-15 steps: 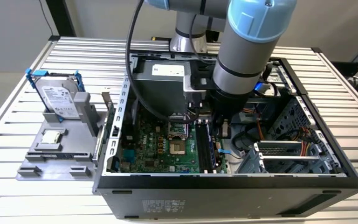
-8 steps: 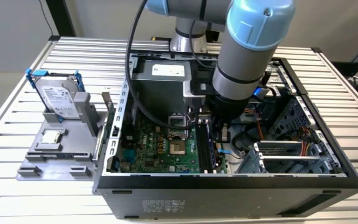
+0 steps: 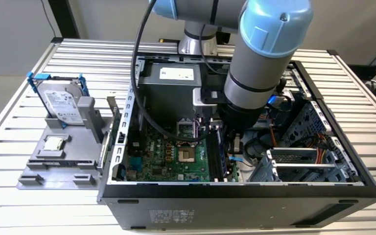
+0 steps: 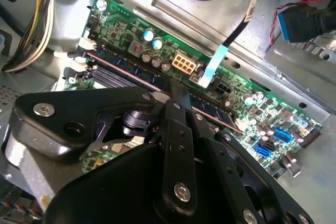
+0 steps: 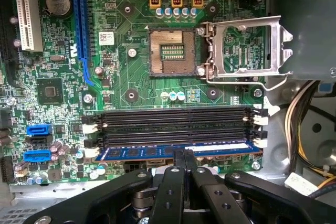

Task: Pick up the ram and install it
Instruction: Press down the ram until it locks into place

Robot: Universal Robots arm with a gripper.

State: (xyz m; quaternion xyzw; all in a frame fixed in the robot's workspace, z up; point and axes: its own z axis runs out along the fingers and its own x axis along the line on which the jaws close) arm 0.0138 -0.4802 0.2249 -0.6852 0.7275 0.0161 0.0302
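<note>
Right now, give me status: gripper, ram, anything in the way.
Gripper shut on the ram, down inside the computer case. Ram lies along the nearest memory slot, beside the empty black slots. Nothing seen blocking.

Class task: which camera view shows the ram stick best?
The first wrist view: the ram lies lengthwise along the memory slots, mostly visible. The second wrist view shows it partly behind the gripper. In the exterior view the arm hides part of it.

Open computer case point(image 3: 240, 193) on slatted table point(image 3: 31, 205), green motherboard point(image 5: 131, 40), empty CPU socket point(image 5: 171, 52), hard drive point(image 3: 62, 103) on grey stand point(image 3: 57, 166)
</note>
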